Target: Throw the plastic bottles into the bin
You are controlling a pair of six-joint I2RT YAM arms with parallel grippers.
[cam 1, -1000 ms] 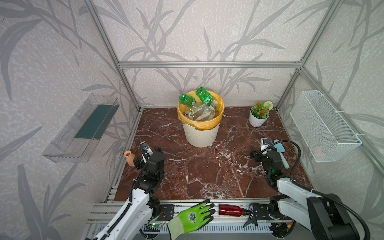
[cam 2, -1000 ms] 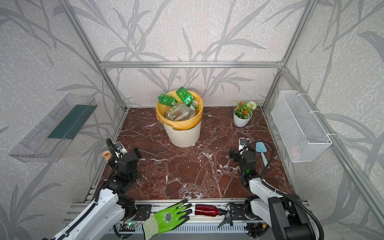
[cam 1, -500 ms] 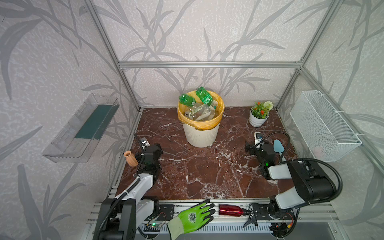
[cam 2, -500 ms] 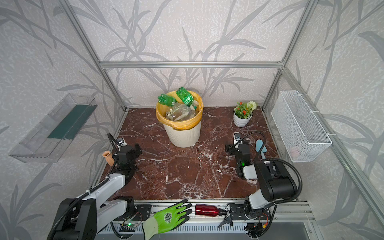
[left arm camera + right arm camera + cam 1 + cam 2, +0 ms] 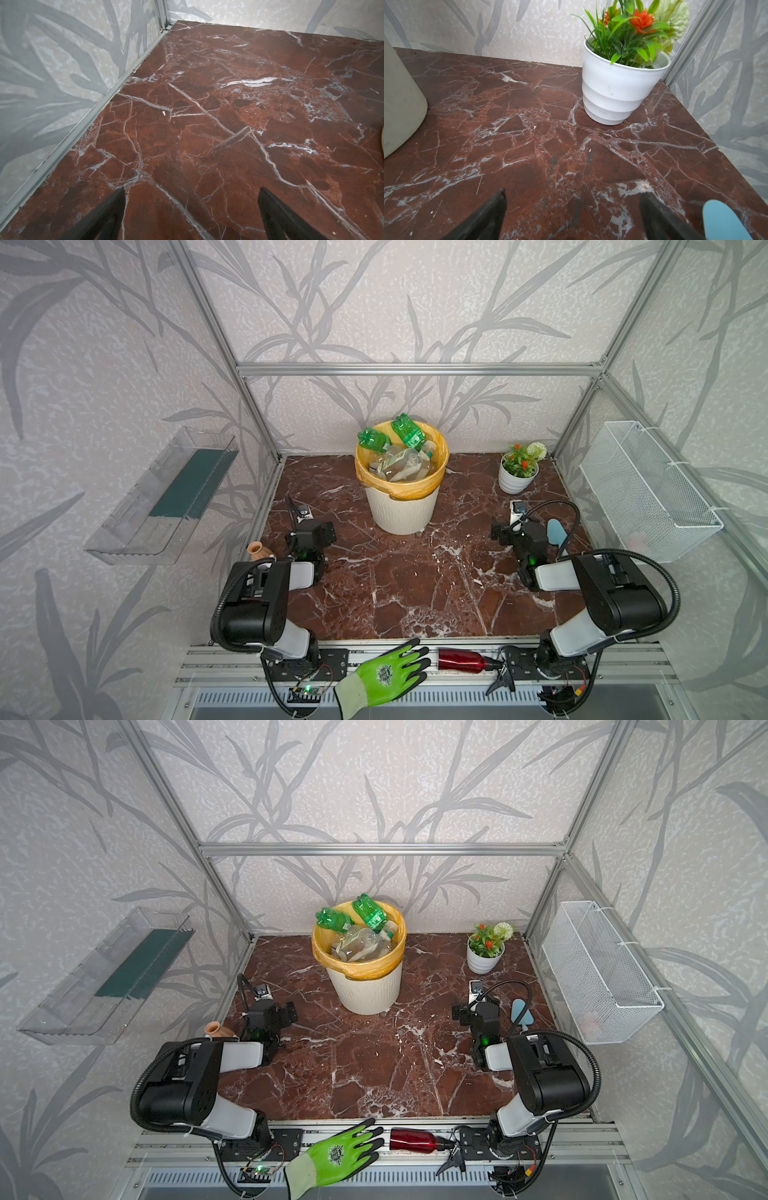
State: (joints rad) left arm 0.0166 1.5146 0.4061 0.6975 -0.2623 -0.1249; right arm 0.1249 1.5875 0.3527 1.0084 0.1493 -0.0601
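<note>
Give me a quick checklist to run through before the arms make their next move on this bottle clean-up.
1. Left fingers open, nothing between them: ok.
2. Right fingers open, nothing between them: ok.
3. Marble table free of plastic bottles: ok, none visible on it in both top views.
4. Plastic bottles fully inside the bin: not ok, the heap reaches the rim and two green bottles stick up above it.
5. Red spray bottle out of the bin: ok, it lies on the front rail.
</note>
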